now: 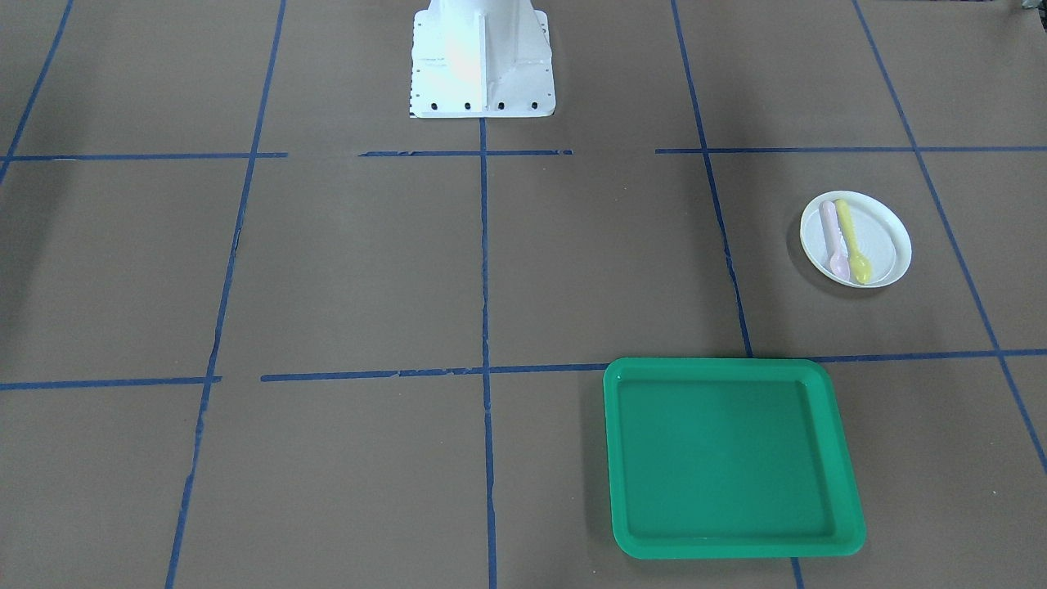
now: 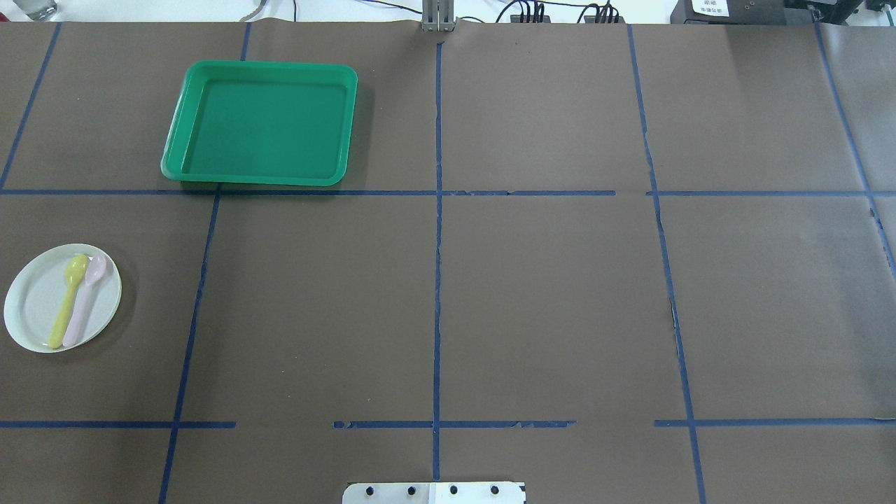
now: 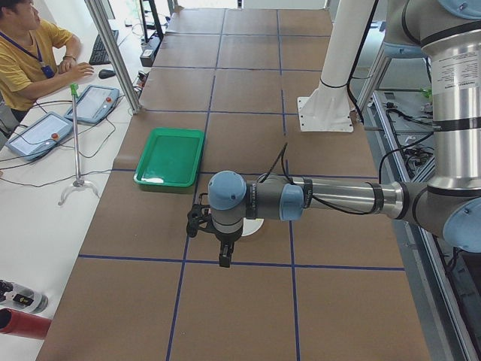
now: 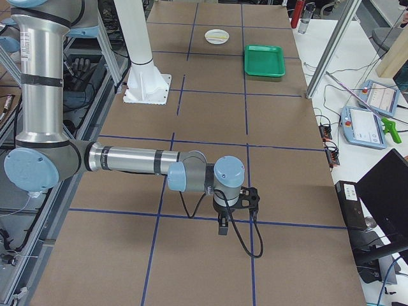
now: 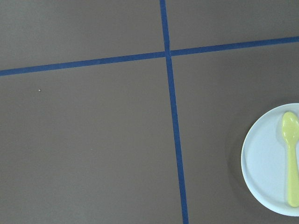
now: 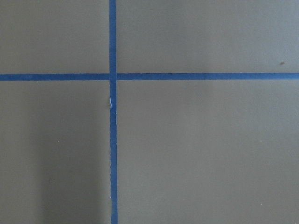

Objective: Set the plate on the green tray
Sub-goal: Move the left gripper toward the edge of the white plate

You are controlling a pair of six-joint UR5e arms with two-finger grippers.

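Observation:
The small white plate (image 1: 882, 237) lies on the brown table with a pink spoon (image 1: 833, 237) and a yellow spoon (image 1: 852, 241) on it. It also shows in the overhead view (image 2: 31, 301) and at the right edge of the left wrist view (image 5: 264, 163). The green tray (image 1: 728, 458) lies empty and apart from the plate, also seen overhead (image 2: 262, 122). My left gripper (image 3: 223, 256) hangs above the table beside the plate; I cannot tell if it is open. My right gripper (image 4: 222, 226) hangs far from both; I cannot tell its state.
Blue tape lines (image 2: 437, 280) divide the table into squares. The white robot base (image 1: 481, 61) stands at the middle of the robot's edge. An operator (image 3: 30, 53) sits at a side desk with tablets beyond the tray's end of the table.

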